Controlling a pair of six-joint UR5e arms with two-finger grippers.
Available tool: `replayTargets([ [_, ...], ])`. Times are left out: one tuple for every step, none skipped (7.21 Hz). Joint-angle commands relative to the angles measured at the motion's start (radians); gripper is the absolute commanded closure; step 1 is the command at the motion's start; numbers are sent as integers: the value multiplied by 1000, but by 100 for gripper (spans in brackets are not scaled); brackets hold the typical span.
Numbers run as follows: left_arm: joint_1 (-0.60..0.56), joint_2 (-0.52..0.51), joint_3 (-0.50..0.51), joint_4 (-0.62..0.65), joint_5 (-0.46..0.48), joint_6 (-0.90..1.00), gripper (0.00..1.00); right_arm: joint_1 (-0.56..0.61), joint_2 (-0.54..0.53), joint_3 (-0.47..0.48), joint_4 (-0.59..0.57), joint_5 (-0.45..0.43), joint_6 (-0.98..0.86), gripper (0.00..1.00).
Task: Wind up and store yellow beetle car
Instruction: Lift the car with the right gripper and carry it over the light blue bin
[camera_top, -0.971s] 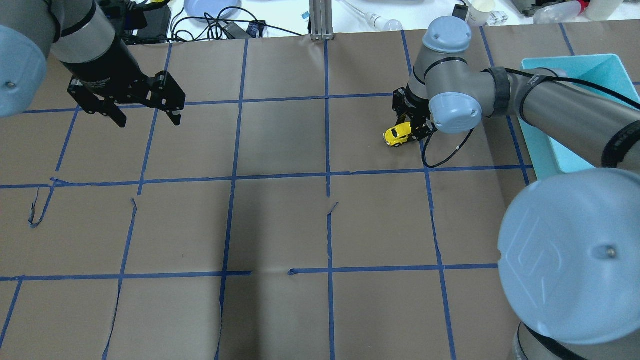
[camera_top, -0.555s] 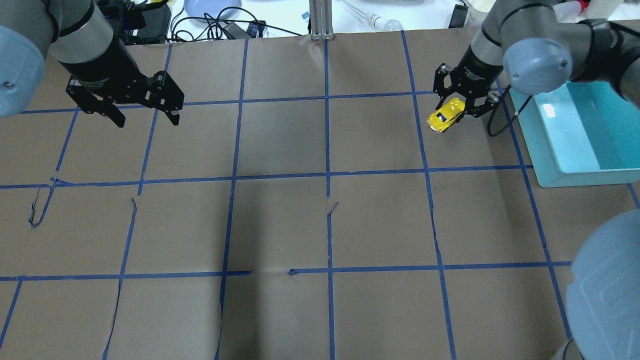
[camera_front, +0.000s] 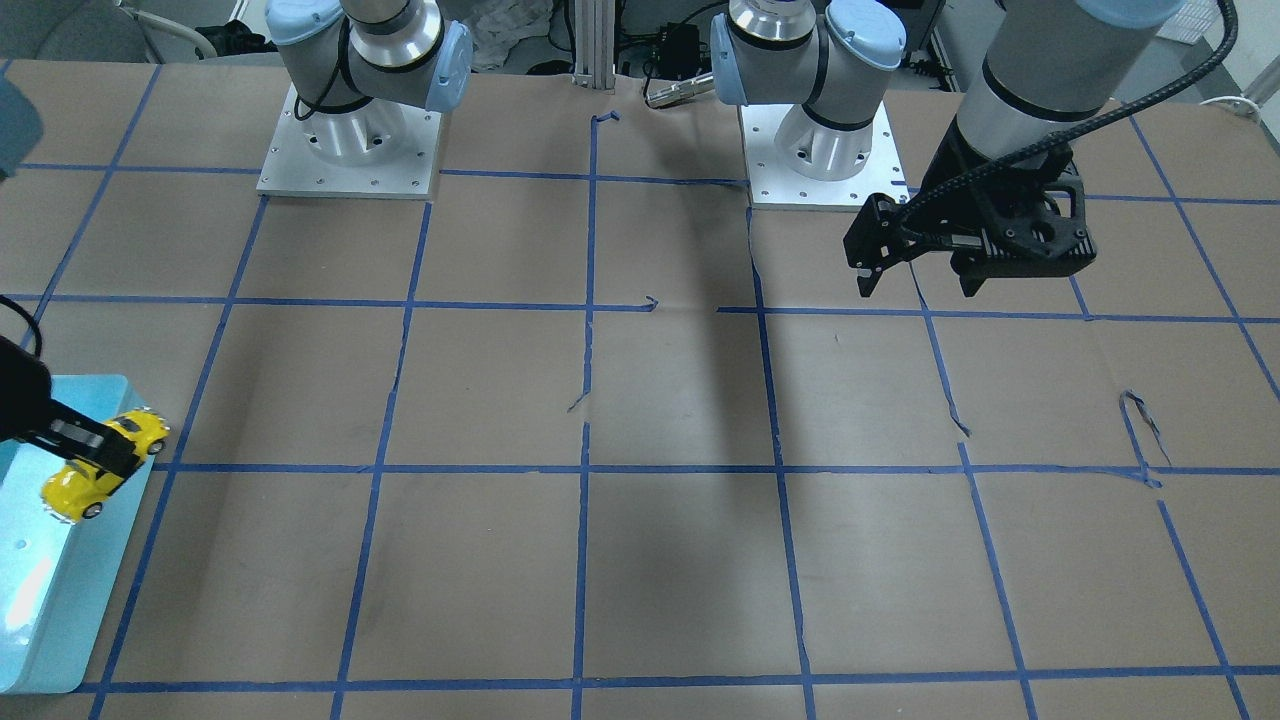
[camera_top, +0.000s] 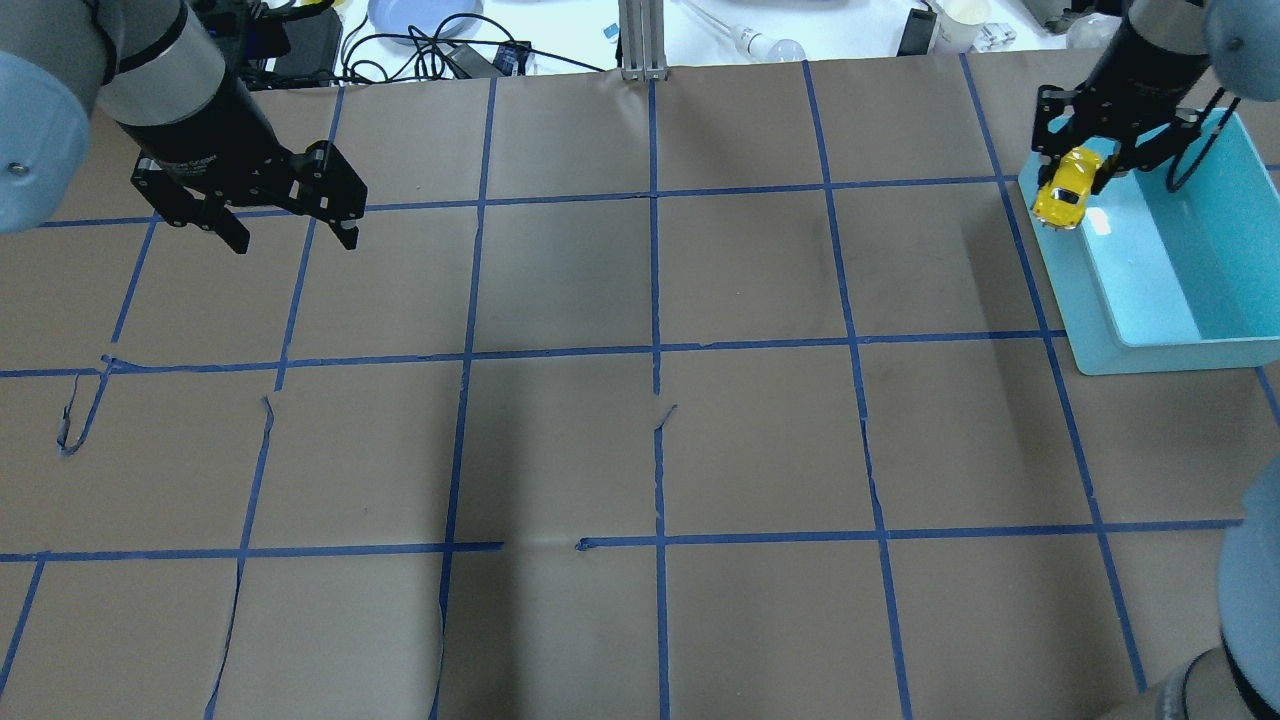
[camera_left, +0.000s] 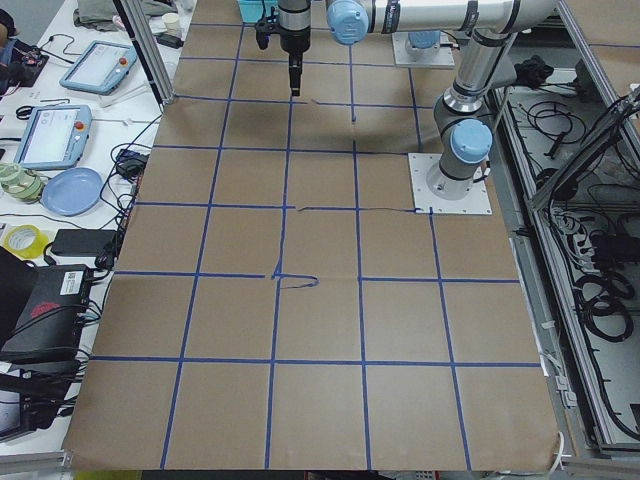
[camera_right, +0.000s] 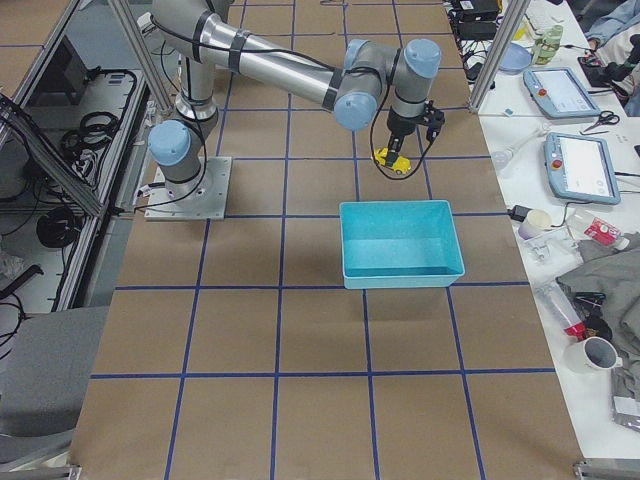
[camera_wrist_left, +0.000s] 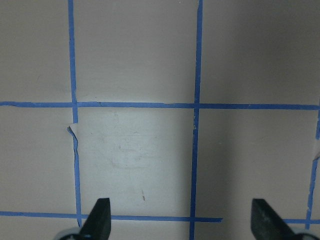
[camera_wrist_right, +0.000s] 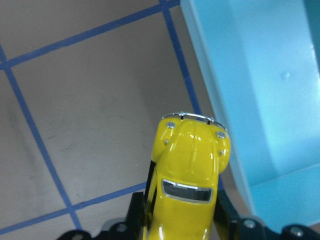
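The yellow beetle car (camera_top: 1066, 187) is held in the air by my right gripper (camera_top: 1082, 170), which is shut on its sides. It hangs over the near-left rim of the turquoise bin (camera_top: 1160, 290). In the front-facing view the car (camera_front: 100, 465) sits over the bin's edge (camera_front: 60, 600). The right wrist view shows the car (camera_wrist_right: 190, 175) nose-forward between the fingers, with the bin wall (camera_wrist_right: 260, 95) to its right. My left gripper (camera_top: 290, 225) is open and empty, hovering above the table at far left; its fingertips (camera_wrist_left: 100, 220) show in the left wrist view.
Brown paper with a blue tape grid (camera_top: 655, 350) covers the table. Cables, a blue plate (camera_top: 425, 15) and bottles lie beyond the far edge. The arm bases (camera_front: 350, 130) stand at the robot side. Torn tape (camera_top: 75, 420) lies at left.
My right gripper has carried the car up off the table and to the right, from near the middle-right square to over the bin's rim. The left arm has stayed put.
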Motion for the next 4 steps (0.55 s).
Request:
replayTargets([
  [2, 0, 0, 0, -1, 0, 0, -96, 27, -5, -7, -9, -337, 81],
  [8, 1, 2, 0, 0, 2, 0, -144, 64, -4, -47, -31, -381, 80],
  [8, 1, 2, 0, 0, 2, 0, -174, 115, -5, -123, -38, -539, 80],
  [8, 1, 2, 0, 0, 2, 0, -208, 155, -4, -180, -38, -584, 80],
])
